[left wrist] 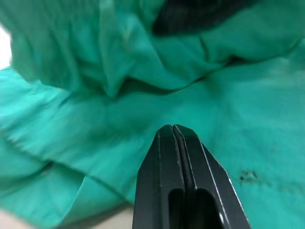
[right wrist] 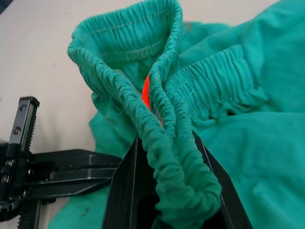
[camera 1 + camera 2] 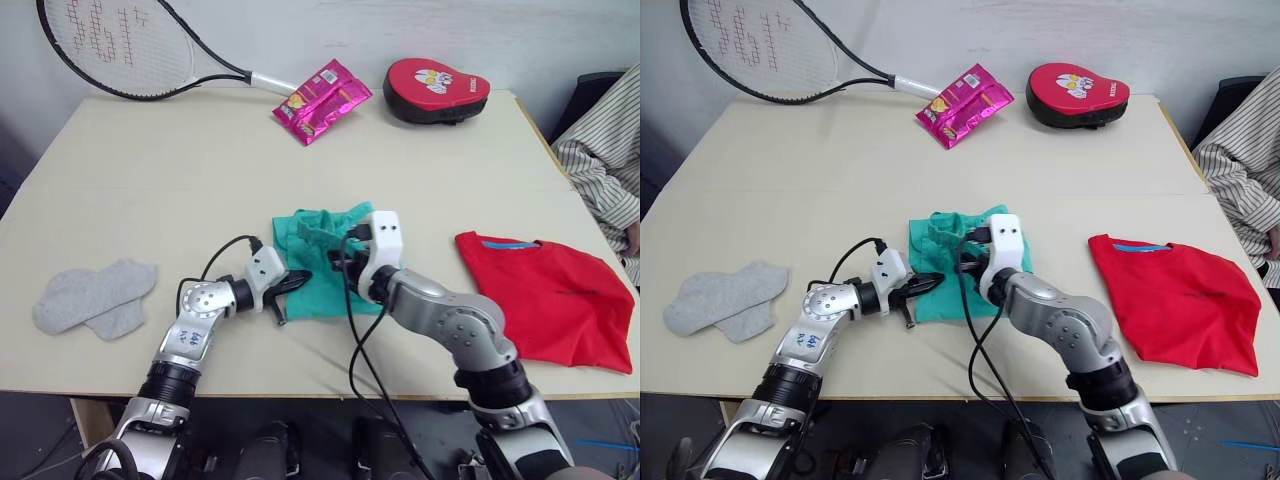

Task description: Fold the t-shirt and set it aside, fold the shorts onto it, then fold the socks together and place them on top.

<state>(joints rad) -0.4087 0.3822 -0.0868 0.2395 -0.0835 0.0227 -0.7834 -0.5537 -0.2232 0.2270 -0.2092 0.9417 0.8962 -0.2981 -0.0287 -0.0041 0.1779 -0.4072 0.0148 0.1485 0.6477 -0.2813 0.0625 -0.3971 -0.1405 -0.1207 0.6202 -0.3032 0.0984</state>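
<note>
Risk assessment, shorts-folding step

The shorts (image 3: 325, 262) lie bunched at the middle of the bench (image 3: 180, 170), with the t-shirt (image 3: 545, 290) well apart on the robot's right and the socks (image 3: 95, 295) well apart on its left.

The right pincer (image 2: 164, 167) grasps the gathered waistband, which stands up in a loop over its fingers. The left pincer (image 1: 183, 143) is clenched with nothing between its fingers, its tip resting at the near-left edge of the shorts.

Likely faults:
- The waistband is thick and elastic; it may roll out of the right pincer under tension, dropping the fold
- The left pincer only presses the cloth, so the lower layer may slide and bunch further
- The t-shirt looks loosely folded; a dragged garment could disturb it

Orientation: the waistband faces away from the robot, toward the far edge of the bench, the leg end toward the robot. The long axis is judged to run near to far, though crumpling makes this uncertain
</note>
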